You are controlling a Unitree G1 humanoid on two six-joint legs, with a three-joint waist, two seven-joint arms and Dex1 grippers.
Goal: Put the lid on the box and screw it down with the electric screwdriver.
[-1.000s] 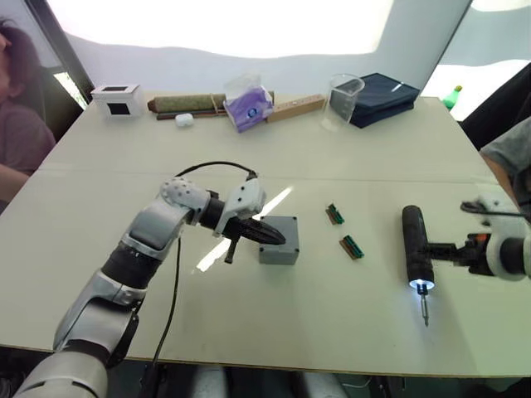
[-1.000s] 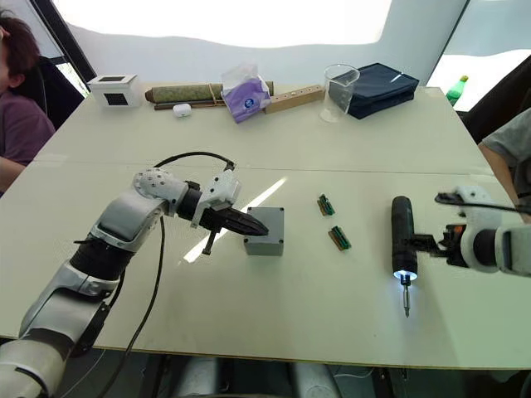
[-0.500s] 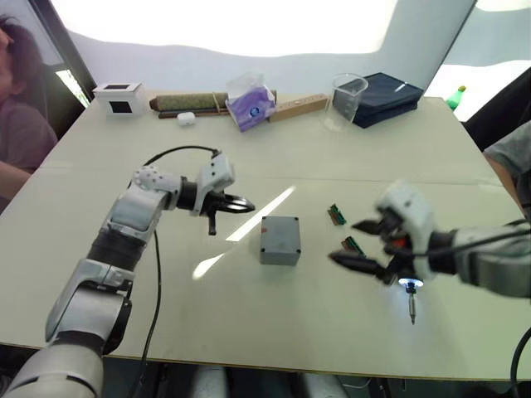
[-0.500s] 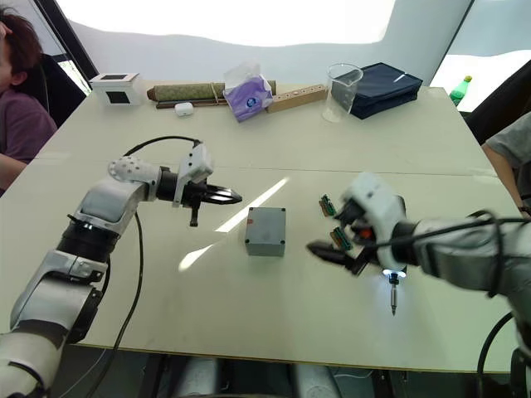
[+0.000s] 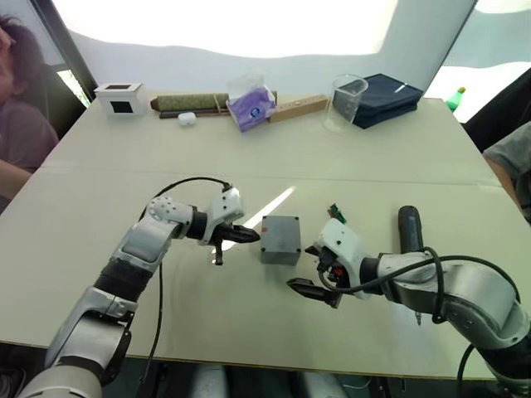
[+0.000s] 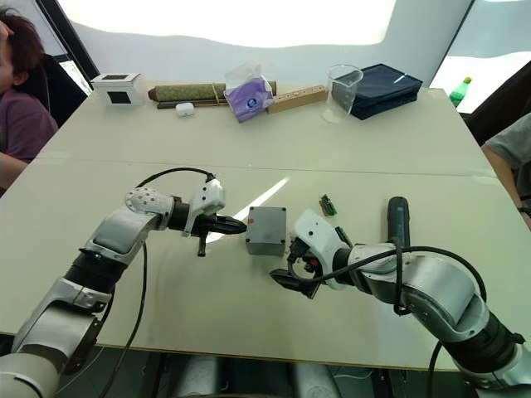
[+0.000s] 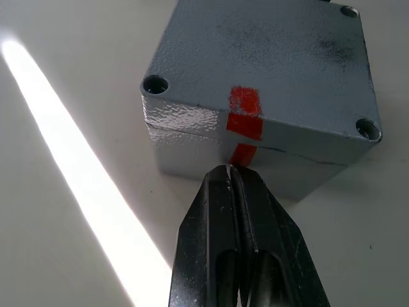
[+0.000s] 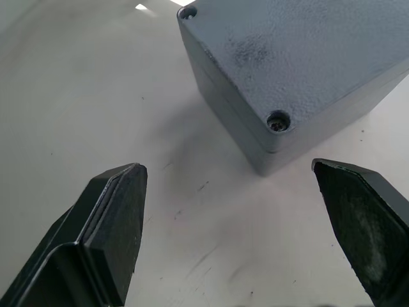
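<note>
The shallow grey square lid (image 7: 268, 64) already sat on the deep grey metal box (image 5: 280, 240), its seam visible along the wall where the red mark crossed it, so I judged the first half of my job done. The box stood near the middle of the pale bench (image 5: 274, 149). My left jaws (image 7: 231, 176) were pressed together, their tips touching or almost touching the box's wall at the red mark, as if to steady it. My right jaws (image 8: 230, 224) were spread wide and empty, low over the bench just beside the box's near corner, on the side opposite my left jaws. The thick black cylindrical electric screwdriver (image 6: 396, 220) lay flat on the bench to the right of the box, beyond my right forearm, untouched. From the corner holes I could not tell whether screws were seated. What I reckoned was left: pick up the screwdriver and drive each corner down.
</note>
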